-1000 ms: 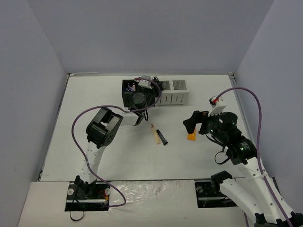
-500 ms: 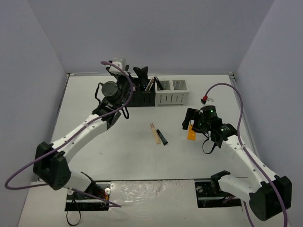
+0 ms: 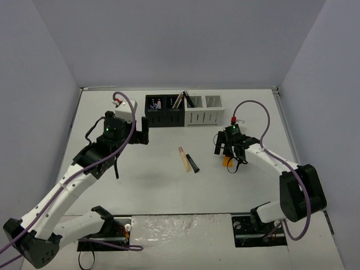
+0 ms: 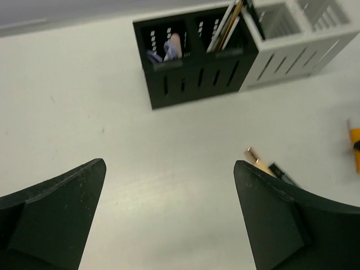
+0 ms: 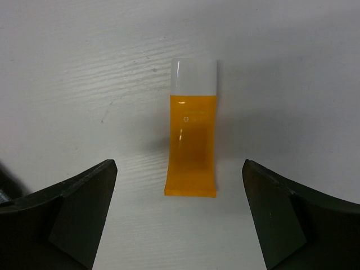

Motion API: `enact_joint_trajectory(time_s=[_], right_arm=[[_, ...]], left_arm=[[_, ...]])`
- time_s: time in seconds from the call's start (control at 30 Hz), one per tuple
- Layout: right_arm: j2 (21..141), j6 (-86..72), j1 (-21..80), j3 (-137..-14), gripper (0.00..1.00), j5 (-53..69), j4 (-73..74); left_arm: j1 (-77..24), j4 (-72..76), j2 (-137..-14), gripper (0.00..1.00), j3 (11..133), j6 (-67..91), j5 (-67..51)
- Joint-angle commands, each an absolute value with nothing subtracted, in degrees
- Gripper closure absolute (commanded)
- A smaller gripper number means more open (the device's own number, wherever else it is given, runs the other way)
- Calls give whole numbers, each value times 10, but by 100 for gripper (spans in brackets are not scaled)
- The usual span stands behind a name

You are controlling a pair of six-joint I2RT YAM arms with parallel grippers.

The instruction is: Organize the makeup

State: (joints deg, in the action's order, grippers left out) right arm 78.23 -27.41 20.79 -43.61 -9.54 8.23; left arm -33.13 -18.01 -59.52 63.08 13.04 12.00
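We see our right tool (image 5: 177, 169) wide open and empty, its fingers either side of the flat orange tube (image 5: 192, 135) on the table (image 5: 84, 56). The tube's white cap points away, and the top view mostly hides it. Our left tool (image 4: 170, 167), equally wide and empty, partly cuts off the tan pencil (image 4: 254, 156) and black tube (image 4: 279, 169). Beyond them, the black organizer (image 4: 191, 84) holds slim items.

A flat translucent-orange plastic tube with a white cap (image 5: 192, 143) lies flat on the white table (image 5: 84, 67), cap toward the top of the right wrist view. Mid-table, a slim tan stick (image 3: 183, 158) and a short black tube (image 3: 193, 163) lie side by side, roughly parallel. Lilac and pale pieces (image 4: 164, 48) stand in the left compartment of the black slotted organizer box (image 4: 191, 84) — thin black and tan pencils (image 4: 226, 27) lean in its right one.
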Motion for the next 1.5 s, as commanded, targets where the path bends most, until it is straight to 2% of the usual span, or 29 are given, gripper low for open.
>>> enact_joint_trajectory(time_s=[0.0,0.13,0.57,0.63,0.67,0.8,0.9,1.0,1.17,1.33,1.47], right_arm=[[843,-275,200,-472,11,-135,34],[889,-272,192,-476,22,-131,16],[933,-263,170,-452,44,-105,-31],[937,-259,169,-454,53,-96,-31],[938,-258,169,-455,54,-95,-31],[935,-250,170,-461,80,-87,-30],[904,-237,170,-464,89,-83,-30],[852,-221,171,-474,92,-73,-28],[772,-180,172,-540,92,-63,-31],[777,-134,172,-623,93,-57,-90],[818,-99,171,-681,94,-41,-202]], left_arm=[[-323,-281,-518,3,581,116,139],[-322,-312,-481,3,534,120,140],[-317,-322,-426,3,484,120,165],[-317,-322,-427,3,483,123,161],[-317,-323,-428,3,484,124,157],[-316,-323,-427,3,483,126,151],[-315,-322,-429,3,482,123,149],[-310,-321,-432,3,482,123,137],[-296,-311,-434,3,480,127,106],[-284,-306,-438,3,480,130,91],[-274,-301,-437,3,477,130,77]])
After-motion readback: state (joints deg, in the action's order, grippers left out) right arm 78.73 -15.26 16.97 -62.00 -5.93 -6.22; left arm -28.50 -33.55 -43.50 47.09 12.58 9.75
